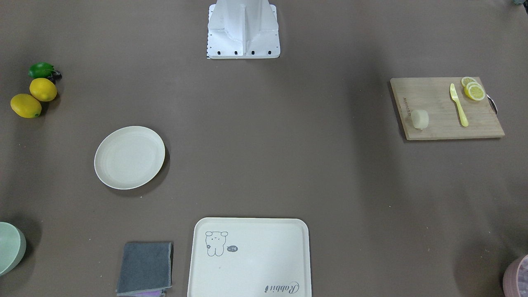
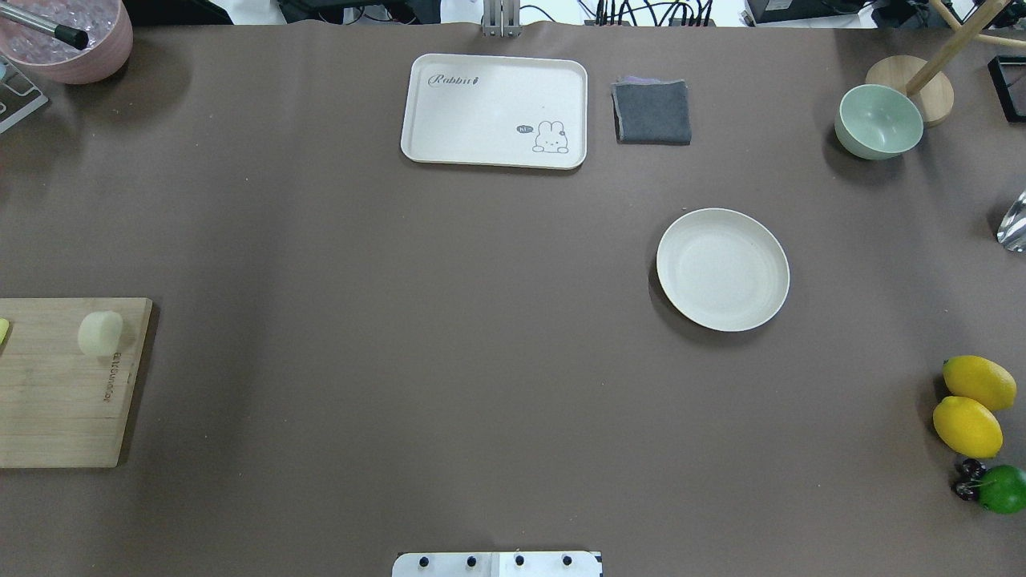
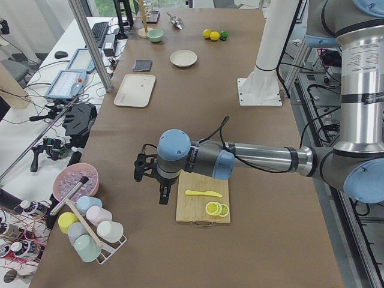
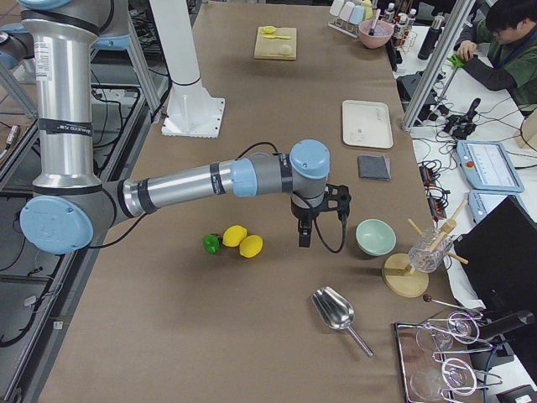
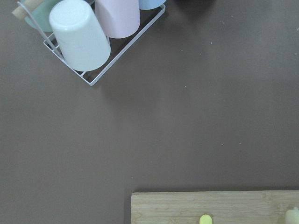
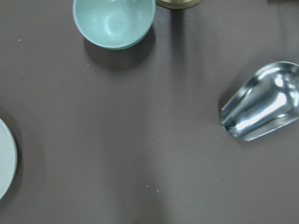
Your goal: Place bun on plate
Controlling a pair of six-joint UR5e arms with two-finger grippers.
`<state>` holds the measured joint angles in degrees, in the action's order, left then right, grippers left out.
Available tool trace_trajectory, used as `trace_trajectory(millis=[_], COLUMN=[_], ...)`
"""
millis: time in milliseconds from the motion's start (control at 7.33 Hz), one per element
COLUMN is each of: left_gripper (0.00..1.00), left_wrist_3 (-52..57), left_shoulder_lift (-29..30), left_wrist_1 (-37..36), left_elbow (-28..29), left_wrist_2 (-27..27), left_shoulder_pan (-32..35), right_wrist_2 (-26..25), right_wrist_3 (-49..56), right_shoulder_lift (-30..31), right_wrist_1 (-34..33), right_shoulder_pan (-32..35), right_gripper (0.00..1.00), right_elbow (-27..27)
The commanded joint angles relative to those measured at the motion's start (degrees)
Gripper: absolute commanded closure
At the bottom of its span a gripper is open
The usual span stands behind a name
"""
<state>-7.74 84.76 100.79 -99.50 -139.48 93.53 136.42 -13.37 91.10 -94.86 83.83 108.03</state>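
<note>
Neither arm reaches into the overhead or front-facing views, so each gripper shows only from the side. The left gripper (image 3: 163,197) hangs pointing down above the surface (image 1: 264,144), beside the pale wooden cutting board (image 1: 441,103). The right gripper (image 4: 304,237) hangs pointing down over the stretch between two yellow lemons (image 4: 251,245) and a pale green bowl (image 4: 375,237). How far the jaws of either stand apart I cannot tell.

The small pale cream-yellow bun (image 1: 420,119) lies on the board near one corner. From the table's left end the left arm's forearm hides it, and the left wrist view catches only a sliver at its lower right edge. The overhead view cuts the board off at its left edge.

The round cream-white plate (image 2: 722,269) lies well apart from the bun, on the robot's right half. The right wrist view shows only an arc of its rim.

The surface is covered in a matt brown sheet. Along its far side stand desks with screens and cables, where a person (image 4: 503,54) sits.
</note>
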Motion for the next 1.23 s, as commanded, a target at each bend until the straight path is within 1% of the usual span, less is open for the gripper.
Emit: trace_trajectory(millis=[0, 136, 273, 409, 545, 682, 818, 955, 1091], left_gripper=[0.02, 0.02, 0.02, 0.02, 0.02, 0.02, 0.02, 0.02, 0.02], left_wrist_3=[0.2, -0.3, -0.3, -0.3, -0.3, -0.4, -0.3, -0.3, -0.3], left_shoulder_lift=[-2.0, -2.9, -2.8, -2.4, -2.3, -2.4, -2.4, -2.4, -2.3], left_wrist_1=[7.7, 13.7, 15.0, 15.1, 15.1, 15.1, 15.1, 15.1, 15.1], left_elbow=[1.0, 2.6, 4.0, 4.3, 4.2, 4.6, 4.8, 4.8, 5.0], left_wrist_2=[-2.3, -2.0, -2.0, -1.9, -1.9, -1.9, -1.9, -1.9, -1.9], left_shoulder_pan=[-0.1, -0.1, 0.0, 0.0, 0.0, 0.0, 0.0, 0.0, 0.0], right_wrist_2=[-0.3, -1.8, -5.3, -8.8, -10.7, -13.7, -17.3, -18.9, -18.8], right_wrist_3=[-9.1, -17.4, -24.6, -30.9, -34.4, -37.1, -39.9, -42.0, -42.4], right_shoulder_lift=[-1.6, -1.7, -2.2, -3.6, -5.6, -7.7, -8.9, -9.1, -8.8], right_wrist_1=[5.9, 14.6, 24.5, 30.9, 33.3, 33.4, 33.4, 33.9, 34.3], right_shoulder_pan=[-8.4, -13.3, -18.5, -23.0, -26.2, -29.7, -33.7, -36.2, -36.5], right_gripper=[0.00, 0.00, 0.00, 0.00, 0.00, 0.00, 0.00, 0.00, 0.00], right_elbow=[1.8, -0.2, -3.1, -6.4, -8.8, -10.1, -10.3, -11.4, -11.5])
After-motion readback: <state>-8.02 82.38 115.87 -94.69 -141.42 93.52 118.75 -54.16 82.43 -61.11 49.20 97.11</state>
